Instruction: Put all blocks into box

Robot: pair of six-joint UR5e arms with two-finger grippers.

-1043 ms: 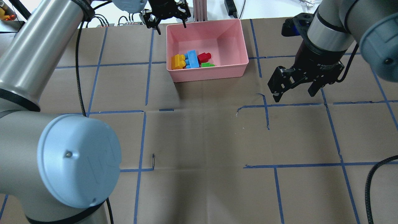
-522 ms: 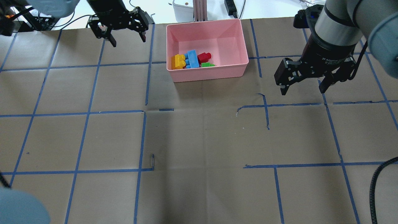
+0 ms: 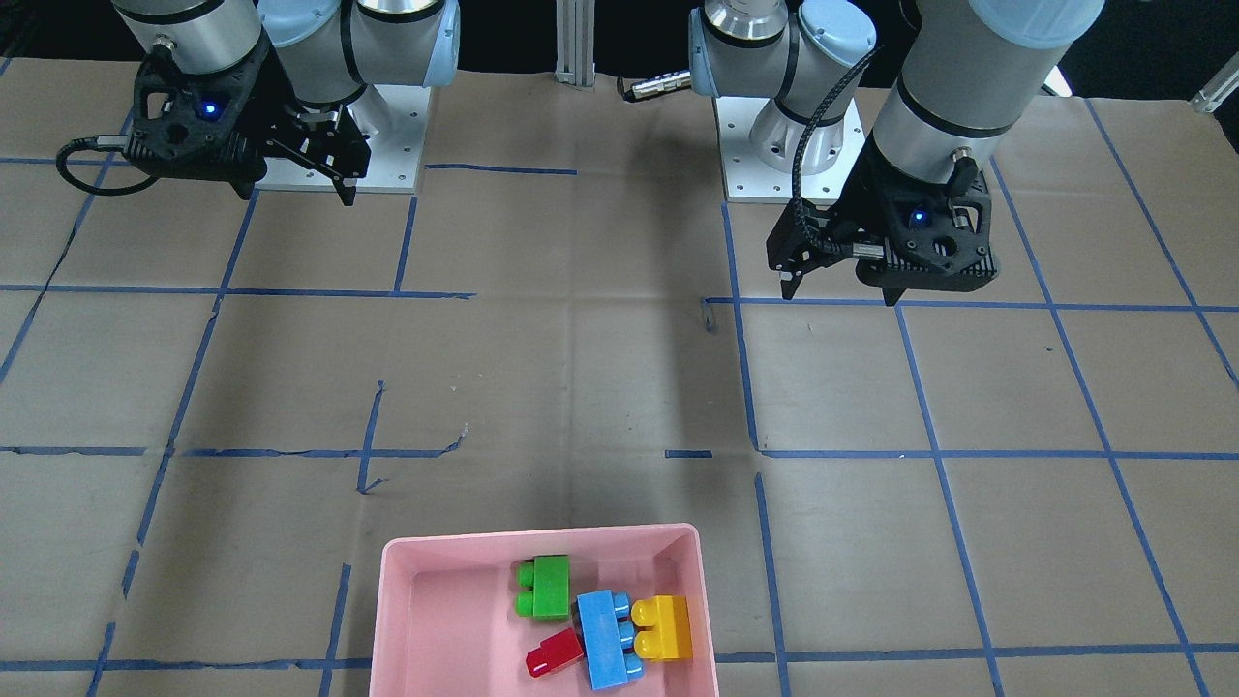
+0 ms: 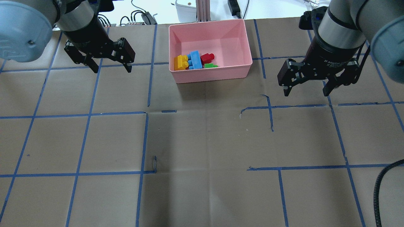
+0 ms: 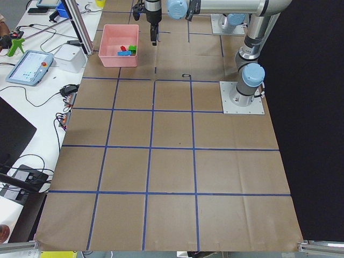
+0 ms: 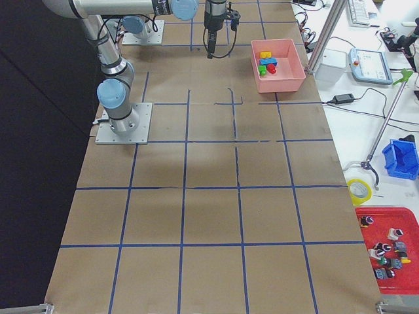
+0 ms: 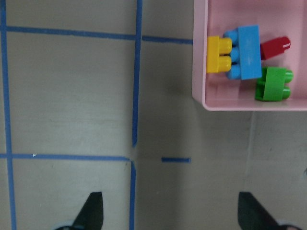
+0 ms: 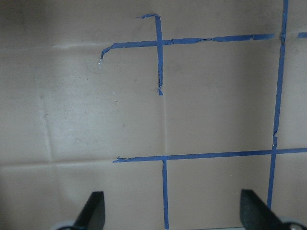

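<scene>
The pink box (image 4: pixel 211 75) stands at the far middle of the table. Inside lie the yellow brick (image 4: pixel 181 62), blue brick (image 4: pixel 195 59), red brick (image 4: pixel 207 57) and green brick (image 4: pixel 210 66), clustered at its near left. The front view shows the box (image 3: pixel 455 620) and the same bricks: green (image 3: pixel 547 586), blue (image 3: pixel 605 639), yellow (image 3: pixel 663 627), red (image 3: pixel 554 653). My left gripper (image 4: pixel 111 70) is open and empty, left of the box; its wrist view shows the box (image 7: pixel 199 72). My right gripper (image 4: pixel 305 93) is open and empty, right of the box.
Brown paper with a blue tape grid (image 4: pixel 143 142) covers the table. A metal post (image 4: pixel 202 9), a white device and cables stand beyond the far edge. The arm bases (image 3: pixel 789 145) sit at the robot's side.
My left gripper has moved from the box's far left corner leftward and toward the robot, staying open. My right gripper has turned and shifted slightly right. The bricks have not moved.
</scene>
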